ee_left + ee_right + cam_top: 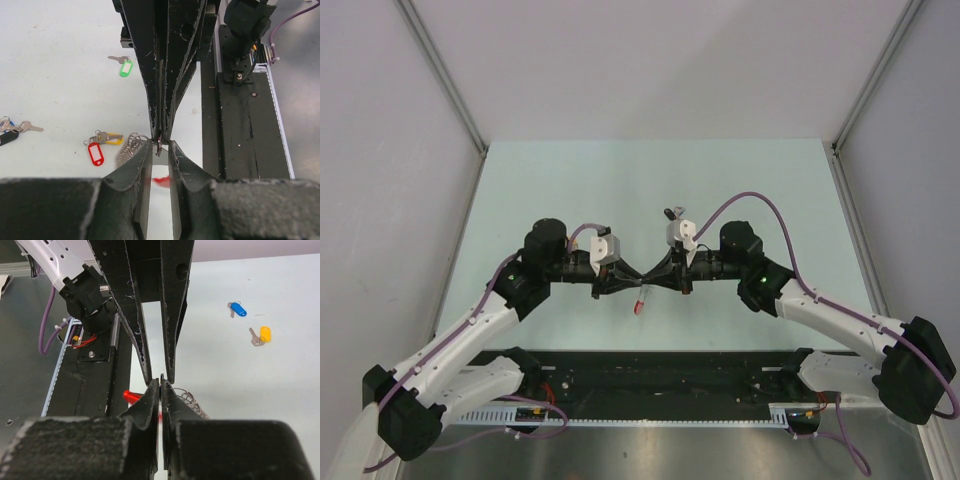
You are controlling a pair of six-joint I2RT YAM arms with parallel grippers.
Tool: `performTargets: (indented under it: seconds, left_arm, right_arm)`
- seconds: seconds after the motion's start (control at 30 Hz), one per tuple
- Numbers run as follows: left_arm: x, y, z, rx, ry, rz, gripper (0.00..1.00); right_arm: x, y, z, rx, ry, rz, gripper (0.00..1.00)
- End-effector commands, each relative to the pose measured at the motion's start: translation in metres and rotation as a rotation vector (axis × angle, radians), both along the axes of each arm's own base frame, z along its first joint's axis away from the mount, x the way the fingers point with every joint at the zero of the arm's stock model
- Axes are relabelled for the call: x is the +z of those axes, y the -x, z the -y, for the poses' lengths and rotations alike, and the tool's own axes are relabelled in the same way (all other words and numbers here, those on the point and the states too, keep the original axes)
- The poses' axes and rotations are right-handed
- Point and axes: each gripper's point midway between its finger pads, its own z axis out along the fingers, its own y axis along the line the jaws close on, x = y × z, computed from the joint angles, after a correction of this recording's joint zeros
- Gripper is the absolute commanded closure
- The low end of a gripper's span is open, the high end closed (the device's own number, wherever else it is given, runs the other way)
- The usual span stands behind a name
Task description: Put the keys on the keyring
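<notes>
Keyring [130, 396]: one, seemingly pinched by pressed-together right pincer [160, 383]; left pincer [160, 146] grip unclear; blue key [236, 309], yellow key [261, 335] loose.

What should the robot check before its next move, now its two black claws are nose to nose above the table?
1. Right gripper shut on the big oval keyring of red band and grey chain: ok.
2. Left gripper gripping something: not ok, a gap shows between its fingers.
3. Both grippers lined up tip to tip: ok.
4. A key threaded on the keyring: cannot tell, the small metal bit where they meet is too tiny to judge.
5. Loose small silver keys in sight on the pale table: ok, green-tagged key, red-tagged key, blue-tagged key, yellow-tagged key.
</notes>
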Motion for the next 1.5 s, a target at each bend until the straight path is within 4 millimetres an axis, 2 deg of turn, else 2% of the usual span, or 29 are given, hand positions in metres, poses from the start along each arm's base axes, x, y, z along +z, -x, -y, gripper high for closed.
performTargets:
  seconds: [0.0, 0.33, 0.8, 1.17, 1.3, 1.37, 1.43, 1.47]
  left_arm:
    - [-0.001, -0.002, -0.002, 0.003, -0.003, 0.018, 0.77]
    - [-0.002, 0.0, -0.005, 0.013, -0.01, 0.031, 0.68]
    - [0.0, 0.003, -0.003, -0.012, 0.008, 0.019, 0.69]
    - [0.001, 0.004, -0.001, -0.021, 0.014, 0.011, 0.85]
    - [0.001, 0.006, -0.001, -0.029, 0.022, 0.013, 0.96]
    - [0.003, 0.006, -0.001, -0.027, 0.029, 0.023, 0.98]
    - [0.003, 0.003, -0.002, -0.007, 0.035, 0.042, 1.0]
    - [0.003, 0.002, -0.003, 0.005, 0.038, 0.051, 1.0]
  right_arm:
    - [0.035, 0.002, -0.003, 0.013, -0.073, 0.085, 1.0]
    - [0.038, 0.001, 0.0, -0.003, -0.075, 0.089, 1.0]
    - [0.037, 0.007, -0.004, 0.017, -0.075, 0.09, 1.0]
    - [0.035, 0.008, -0.006, 0.025, -0.072, 0.087, 1.0]
    - [0.031, 0.008, -0.008, 0.027, -0.062, 0.077, 1.0]
    - [0.029, 0.005, -0.008, 0.009, -0.056, 0.064, 0.95]
    - [0.031, 0.001, -0.006, -0.024, -0.057, 0.057, 0.82]
    - [0.033, 0.0, -0.005, -0.035, -0.06, 0.052, 0.72]
